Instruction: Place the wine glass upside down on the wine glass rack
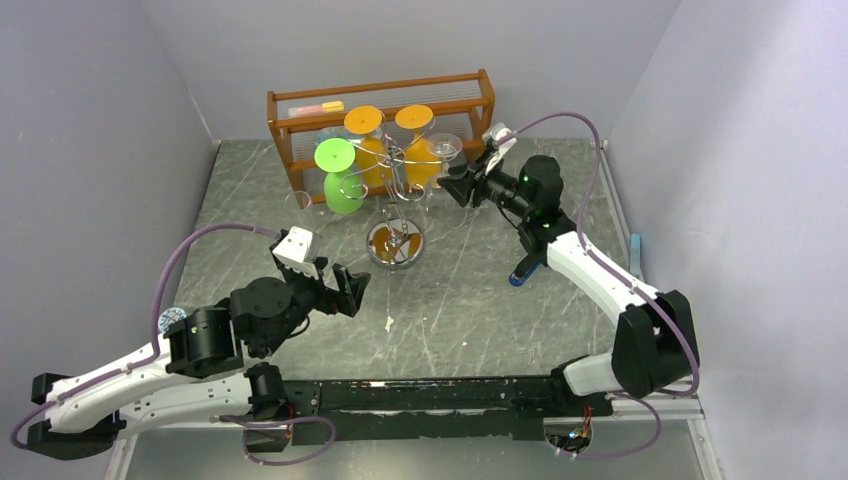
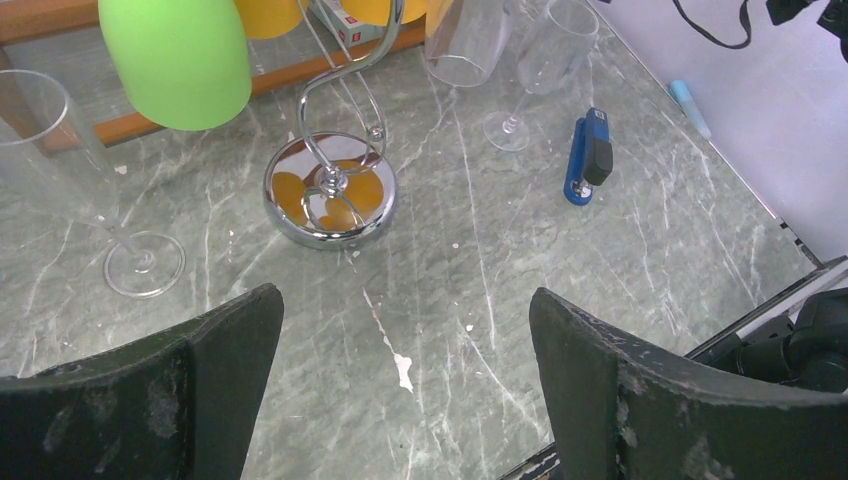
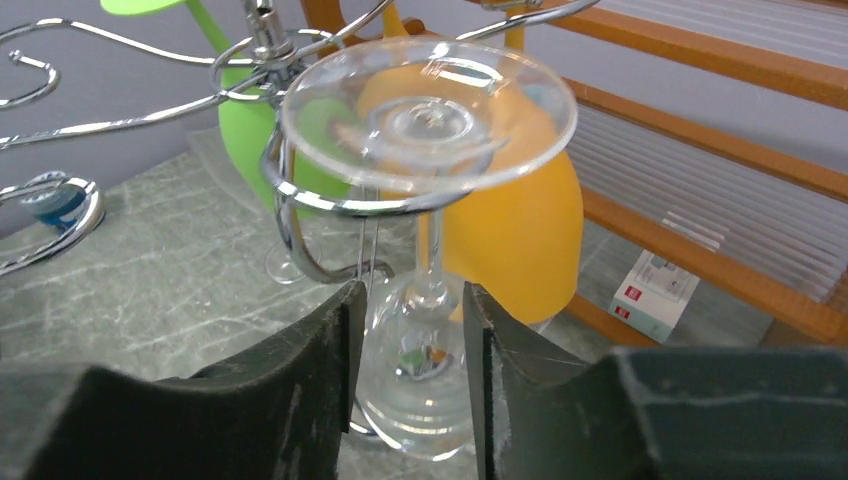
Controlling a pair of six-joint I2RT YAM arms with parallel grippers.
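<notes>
A clear wine glass [image 3: 428, 115] hangs upside down on a curled arm of the silver wire wine glass rack [image 3: 300, 200], its round foot resting on the wire loop and its bowl below. My right gripper [image 3: 408, 300] is open, its black fingers on either side of the stem with a gap on each side. From above, the wine glass [image 1: 444, 147] hangs at the rack's [image 1: 398, 175] right side, with the right gripper [image 1: 458, 182] just beside it. My left gripper [image 1: 350, 290] is wide open and empty over the table, short of the rack's shiny base [image 2: 330, 190].
A green glass [image 1: 338, 178] and two orange glasses [image 1: 366, 135] also hang on the rack. An orange-brown wooden shelf [image 1: 482, 100] stands behind. Clear glasses stand upright on the table [image 2: 60, 150] [image 2: 545, 60]. A blue stapler-like object [image 2: 586, 155] lies to the right.
</notes>
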